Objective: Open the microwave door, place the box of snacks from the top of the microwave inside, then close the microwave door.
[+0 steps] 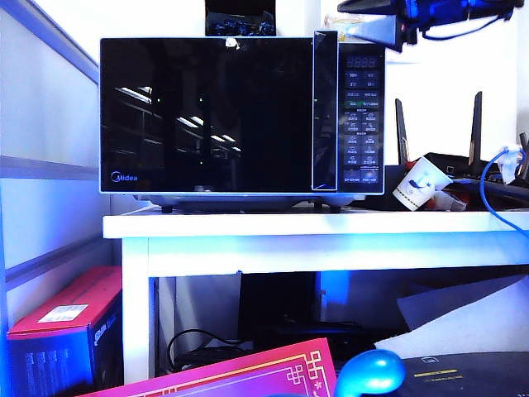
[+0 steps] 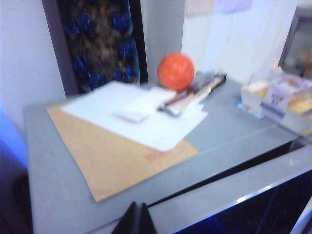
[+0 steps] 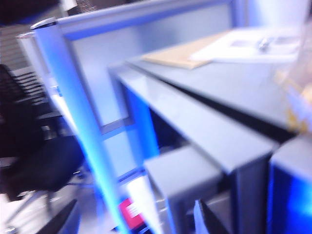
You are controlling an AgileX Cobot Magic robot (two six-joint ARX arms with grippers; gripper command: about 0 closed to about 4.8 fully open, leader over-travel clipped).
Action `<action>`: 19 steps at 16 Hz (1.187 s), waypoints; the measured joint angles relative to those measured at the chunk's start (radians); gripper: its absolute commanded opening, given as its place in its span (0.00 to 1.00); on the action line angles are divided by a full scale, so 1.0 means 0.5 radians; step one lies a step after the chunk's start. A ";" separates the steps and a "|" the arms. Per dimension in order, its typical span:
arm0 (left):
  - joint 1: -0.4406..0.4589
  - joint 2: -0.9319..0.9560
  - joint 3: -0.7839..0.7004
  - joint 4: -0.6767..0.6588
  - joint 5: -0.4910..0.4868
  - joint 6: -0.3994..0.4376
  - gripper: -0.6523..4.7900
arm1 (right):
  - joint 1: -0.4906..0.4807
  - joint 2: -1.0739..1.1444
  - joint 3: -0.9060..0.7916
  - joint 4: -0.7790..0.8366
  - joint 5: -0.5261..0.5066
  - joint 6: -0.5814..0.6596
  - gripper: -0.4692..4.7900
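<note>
— What couldn't you make out?

— Plenty. Both wrist views were blurred. Only the very tips of my left jaws [image 2: 138,219] showed, at the picture's edge, and they looked pressed together with nothing between them. They hung over a grey desk [image 2: 58,195] that carried a brown envelope [image 2: 117,156], white papers [image 2: 146,117] and an orange ball [image 2: 176,71]. My right jaws [image 3: 134,222] stood wide apart and empty, with just two dark tips in view, near a smeared blue-lit partition post [image 3: 73,97]. In the exterior view, a dark arm part [image 1: 430,12] was cut off by the top edge. It was part of my right arm.

— And the box of snacks?

— In the exterior view the box of snacks [image 1: 233,41] was a dark carton on top of the microwave [image 1: 240,197], cropped by the top edge. It was too cropped for me to tell which way it pointed.

— The microwave?

— It sat on the white bench [image 1: 314,225] with its long side running left to right along it. The microwave door [image 1: 207,116] was closed and faced the camera, glossy with reflections. Its handle strip [image 1: 325,112] stood upright at the door's right edge, beside the button panel [image 1: 362,120].
</note>
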 measured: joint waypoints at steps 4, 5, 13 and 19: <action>0.000 0.034 -0.001 0.004 0.091 0.003 0.11 | -0.009 0.008 0.000 -0.051 -0.132 0.009 0.67; 0.000 0.034 -0.001 0.006 0.095 0.003 0.11 | -0.008 0.008 0.000 -0.053 -0.134 0.009 0.67; -0.004 0.034 0.000 -0.001 0.097 0.000 0.11 | 0.076 0.077 0.000 -0.051 0.006 -0.004 0.67; -0.007 0.034 0.000 -0.015 0.097 0.000 0.11 | 0.095 0.087 -0.006 -0.103 -0.365 0.169 0.67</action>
